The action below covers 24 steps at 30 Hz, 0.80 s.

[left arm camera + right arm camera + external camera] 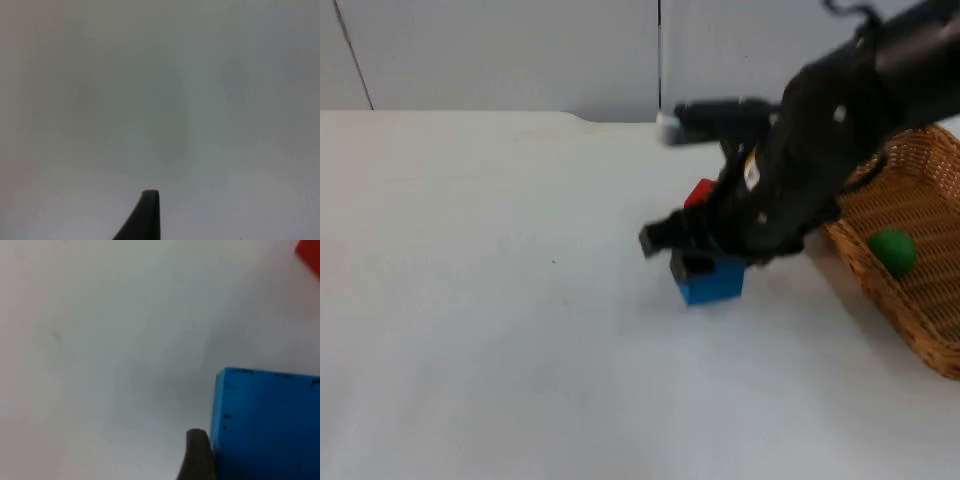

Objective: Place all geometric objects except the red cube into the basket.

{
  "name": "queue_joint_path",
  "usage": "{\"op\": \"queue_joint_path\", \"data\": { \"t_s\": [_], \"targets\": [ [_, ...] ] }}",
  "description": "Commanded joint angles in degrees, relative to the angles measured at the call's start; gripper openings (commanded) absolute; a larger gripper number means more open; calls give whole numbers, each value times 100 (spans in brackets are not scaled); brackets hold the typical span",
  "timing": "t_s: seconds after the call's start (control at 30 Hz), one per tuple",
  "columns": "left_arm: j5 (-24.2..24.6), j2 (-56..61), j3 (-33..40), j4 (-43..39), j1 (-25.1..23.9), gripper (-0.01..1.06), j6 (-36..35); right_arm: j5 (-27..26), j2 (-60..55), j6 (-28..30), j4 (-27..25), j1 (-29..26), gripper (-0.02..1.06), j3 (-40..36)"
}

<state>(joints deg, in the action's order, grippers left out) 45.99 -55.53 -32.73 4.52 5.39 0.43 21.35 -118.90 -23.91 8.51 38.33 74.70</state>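
Top view: a blue block (712,281) is seen against the white desk (500,330) near the middle, directly under the right claw (695,262), whose black fingers are at the block's upper edge. From the right wrist view, the blue block (266,425) is found touching the inner side of one black fingertip (199,452); whether the right claw is clenched on it cannot be told. A red cube (700,192) is partly hidden just behind the right arm, apart from the block. A wicker basket (920,300) lies at the desk's right side, and a green ball (892,250) is held inside it. The left claw's fingertip (146,216) is seen over bare desk; the left arm waits.
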Motion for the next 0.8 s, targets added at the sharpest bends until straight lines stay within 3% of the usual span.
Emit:
{"op": "queue_joint_path", "data": {
  "t_s": [0.0,0.2,0.37,0.43,0.57,0.77],
  "targets": [
    [-23,22,9,-43,-17,95,-43,229,837,207,44,25,0,37],
    [-23,22,9,-31,-17,95,-43,698,1948,443,379,4,0,37],
    [-11,22,9,-19,-17,95,-43,1459,2905,378,1326,-44,0,37],
    [-11,22,9,-19,-17,95,-43,1599,3001,378,1338,-121,0,37],
    [-12,22,9,-5,-17,95,-43,1998,3156,402,1338,-753,0,37],
    [-12,22,9,11,-17,95,-43,1809,3156,450,1267,-1644,0,-300]
  ]
}}
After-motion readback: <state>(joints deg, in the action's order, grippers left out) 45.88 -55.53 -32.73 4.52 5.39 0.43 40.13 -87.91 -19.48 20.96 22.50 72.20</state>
